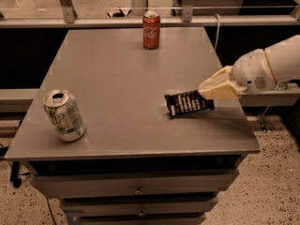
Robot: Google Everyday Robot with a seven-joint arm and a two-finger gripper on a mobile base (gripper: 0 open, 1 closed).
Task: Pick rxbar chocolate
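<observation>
Right now your rxbar chocolate (187,104) is near the right edge of the grey table (117,78). The gripper (207,92) is pinched tight on its right end, coming in low from the side, likely because the wrapper is so flat. The red cola can (151,30) and green-and-white can (64,115) stand well apart, leaving you room to lift.

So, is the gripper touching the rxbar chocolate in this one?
Touching. In the camera view the gripper, over the table, has its fingers shut on the right end of the rxbar chocolate; no gap shows.
</observation>
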